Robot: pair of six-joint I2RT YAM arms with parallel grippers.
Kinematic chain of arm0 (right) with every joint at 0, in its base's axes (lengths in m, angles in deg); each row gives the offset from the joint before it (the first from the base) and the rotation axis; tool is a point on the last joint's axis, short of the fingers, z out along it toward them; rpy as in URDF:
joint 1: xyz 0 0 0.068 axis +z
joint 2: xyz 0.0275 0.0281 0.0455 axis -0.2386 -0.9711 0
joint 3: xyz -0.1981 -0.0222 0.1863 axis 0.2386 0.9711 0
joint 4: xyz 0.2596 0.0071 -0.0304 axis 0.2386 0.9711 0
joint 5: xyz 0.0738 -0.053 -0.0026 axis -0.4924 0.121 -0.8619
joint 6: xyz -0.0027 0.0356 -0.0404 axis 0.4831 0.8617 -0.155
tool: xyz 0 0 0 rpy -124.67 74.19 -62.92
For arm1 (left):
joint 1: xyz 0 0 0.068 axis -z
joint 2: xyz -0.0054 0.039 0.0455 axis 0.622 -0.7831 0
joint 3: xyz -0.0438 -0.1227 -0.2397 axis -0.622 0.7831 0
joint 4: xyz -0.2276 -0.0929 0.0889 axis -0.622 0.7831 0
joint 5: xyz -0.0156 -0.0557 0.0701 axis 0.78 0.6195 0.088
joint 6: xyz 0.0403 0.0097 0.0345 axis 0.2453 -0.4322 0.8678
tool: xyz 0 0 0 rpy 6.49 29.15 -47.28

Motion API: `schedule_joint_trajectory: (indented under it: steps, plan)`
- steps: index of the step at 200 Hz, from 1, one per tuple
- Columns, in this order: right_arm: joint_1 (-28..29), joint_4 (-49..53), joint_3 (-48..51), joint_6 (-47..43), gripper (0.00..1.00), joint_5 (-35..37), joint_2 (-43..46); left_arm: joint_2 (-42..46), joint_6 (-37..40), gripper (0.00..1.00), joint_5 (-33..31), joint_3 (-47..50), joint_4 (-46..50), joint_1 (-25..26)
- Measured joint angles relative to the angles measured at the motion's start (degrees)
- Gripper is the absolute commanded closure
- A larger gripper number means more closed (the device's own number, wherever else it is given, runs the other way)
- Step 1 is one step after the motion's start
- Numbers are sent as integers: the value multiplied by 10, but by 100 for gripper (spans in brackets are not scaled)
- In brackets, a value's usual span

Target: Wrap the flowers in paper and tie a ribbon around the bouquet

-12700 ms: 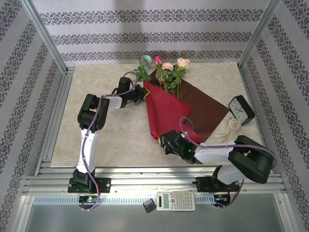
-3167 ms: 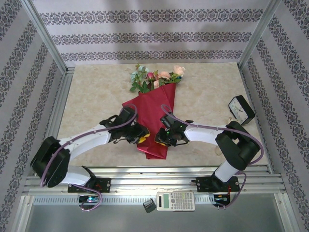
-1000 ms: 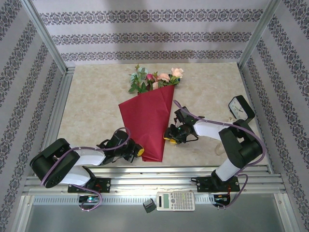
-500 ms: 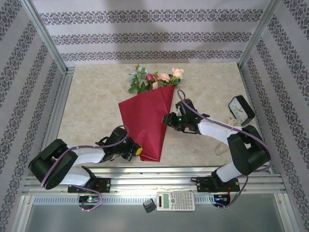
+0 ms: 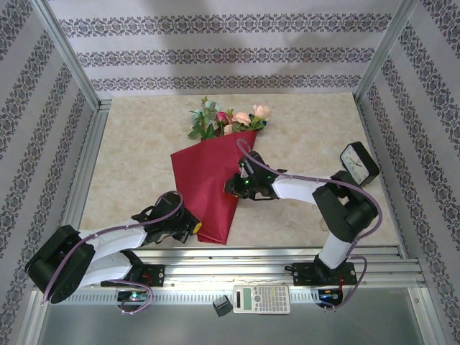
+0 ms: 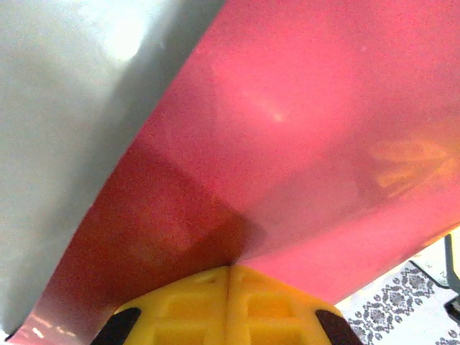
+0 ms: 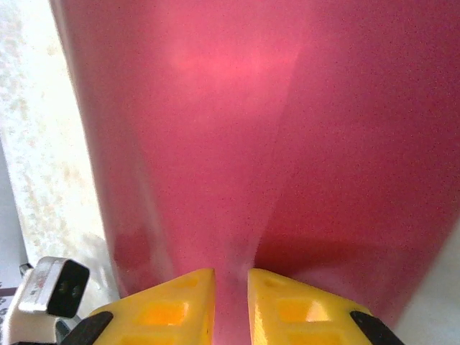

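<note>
One bouquet [image 5: 208, 187], one clock [image 5: 359, 162], one calculator [image 5: 261, 299]

The bouquet [image 5: 207, 188] lies on the tabletop [image 5: 140, 151], a crimson cone with its flowers [image 5: 226, 121] at the far end and its narrow tip nearest my bases. My left hand [image 5: 192, 226] sits at that tip, touching the bouquet's left edge, and my right hand [image 5: 231, 185] meets its right edge about midway along. A black clock [image 5: 357, 162] stands well off to the bouquet's right.
</note>
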Motion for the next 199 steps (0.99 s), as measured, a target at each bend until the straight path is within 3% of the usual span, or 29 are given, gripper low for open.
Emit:
schedule_joint_trajectory:
  steps: [19, 44, 64, 84, 103, 137, 173, 199]
  plan:
    - [17, 1, -16, 10, 80, 5, -33, 0, 3, 100, 4, -3, 4, -4]
    - [22, 2, -33, 19, 80, 7, -56, 30, 34, 76, -24, -47, 123, -5]
    - [22, 8, -53, 19, 80, 9, -70, 91, 59, 66, -58, -96, 249, -9]
    - [22, 15, -67, 19, 80, 9, -81, 116, 75, 61, -66, -142, 293, -11]
    - [22, 22, -71, 18, 80, 10, -83, 72, 80, 61, -46, -154, 261, -11]
    - [12, 43, -93, 14, 80, 8, -97, -121, 99, 64, 7, -178, 186, -16]
    - [-16, 68, -151, -10, 79, 0, -134, -208, 165, 69, 11, -310, 190, -26]
    - [-21, 87, -171, -24, 78, 0, -142, -217, 202, 70, -3, -332, 207, -40]
